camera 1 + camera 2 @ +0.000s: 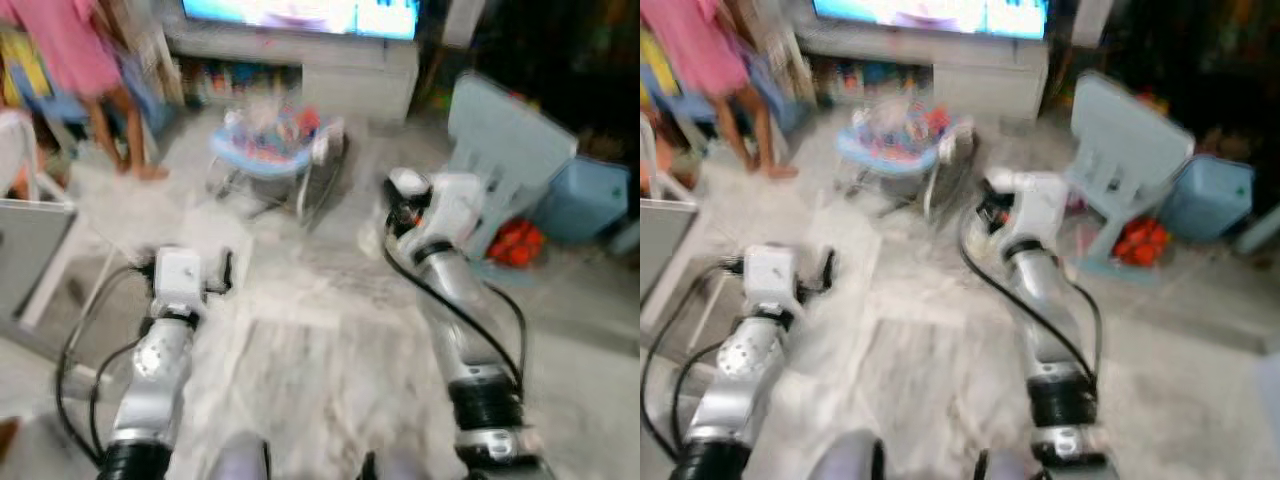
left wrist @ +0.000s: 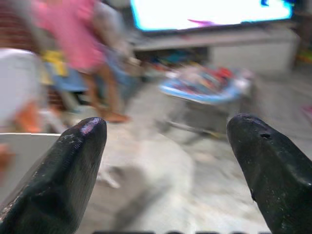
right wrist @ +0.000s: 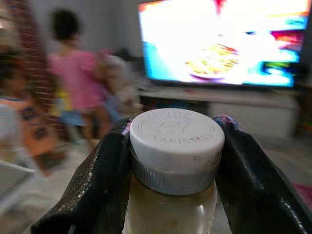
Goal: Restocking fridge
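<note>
Right tool clamped on a white-capped sauce bottle, cap between both fingers, held above the pale floor. Left tool spread wide, bare. Beyond: baby bouncer, television, person in pink.

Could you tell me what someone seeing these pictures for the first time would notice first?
Most striking is the white-capped bottle of pale sauce clamped between the right gripper fingers, close up in the right wrist view. Behind it glows a bright television on a low white stand, with a person in pink standing to the robot's left. On the floor ahead sit a colourful baby bouncer and a tipped pale blue chair.
</note>
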Motion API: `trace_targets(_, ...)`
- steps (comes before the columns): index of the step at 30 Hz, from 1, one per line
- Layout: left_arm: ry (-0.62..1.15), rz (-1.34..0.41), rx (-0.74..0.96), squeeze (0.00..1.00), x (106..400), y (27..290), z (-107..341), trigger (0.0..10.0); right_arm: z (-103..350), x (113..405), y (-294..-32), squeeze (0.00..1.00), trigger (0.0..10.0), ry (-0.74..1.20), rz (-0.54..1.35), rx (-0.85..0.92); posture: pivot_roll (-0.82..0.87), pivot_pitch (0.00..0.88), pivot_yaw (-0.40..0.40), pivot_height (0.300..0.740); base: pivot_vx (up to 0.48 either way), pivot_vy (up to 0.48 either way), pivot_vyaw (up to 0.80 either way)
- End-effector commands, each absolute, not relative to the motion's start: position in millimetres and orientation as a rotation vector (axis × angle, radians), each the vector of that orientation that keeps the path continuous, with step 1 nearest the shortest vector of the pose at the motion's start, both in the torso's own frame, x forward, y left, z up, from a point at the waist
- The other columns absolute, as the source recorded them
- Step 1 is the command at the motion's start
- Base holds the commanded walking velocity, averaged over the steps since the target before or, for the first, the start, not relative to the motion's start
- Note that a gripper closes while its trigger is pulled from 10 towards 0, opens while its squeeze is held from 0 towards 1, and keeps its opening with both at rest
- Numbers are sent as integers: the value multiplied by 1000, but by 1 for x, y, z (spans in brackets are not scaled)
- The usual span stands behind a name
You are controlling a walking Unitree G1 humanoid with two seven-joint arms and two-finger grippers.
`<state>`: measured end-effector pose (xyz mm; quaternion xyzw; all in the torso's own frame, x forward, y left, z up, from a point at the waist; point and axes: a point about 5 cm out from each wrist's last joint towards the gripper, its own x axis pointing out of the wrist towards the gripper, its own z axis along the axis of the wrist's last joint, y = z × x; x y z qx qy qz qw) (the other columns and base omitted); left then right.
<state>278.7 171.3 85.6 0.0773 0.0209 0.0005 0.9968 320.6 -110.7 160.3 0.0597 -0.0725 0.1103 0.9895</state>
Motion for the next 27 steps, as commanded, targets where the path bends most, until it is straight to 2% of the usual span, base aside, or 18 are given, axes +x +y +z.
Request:
trace_targets(1, 42, -14, 175, 0, 277, 165, 83, 10000, 169, 320, -120, 0, 10000, -186, 196, 124, 73, 64, -24, 740, 0, 0, 800)
trace_targets(9, 31, 69, 156, 0, 279, 167, 87, 10000, 168, 319, -115, 0, 10000, -182, 220, 131, 77, 57, -24, 740, 0, 0, 800)
trace_targets(22, 22, 97, 212, 0, 281, 172, 88, 10000, 168, 320, -109, 0, 10000, -180, 260, 150, 84, 48, -24, 740, 0, 0, 800)
trace_targets(27, 38, 136, 245, 0, 278, 182, 85, 10000, 167, 318, -103, 0, 10000, -174, 288, 160, 87, 47, -23, 740, 0, 0, 800)
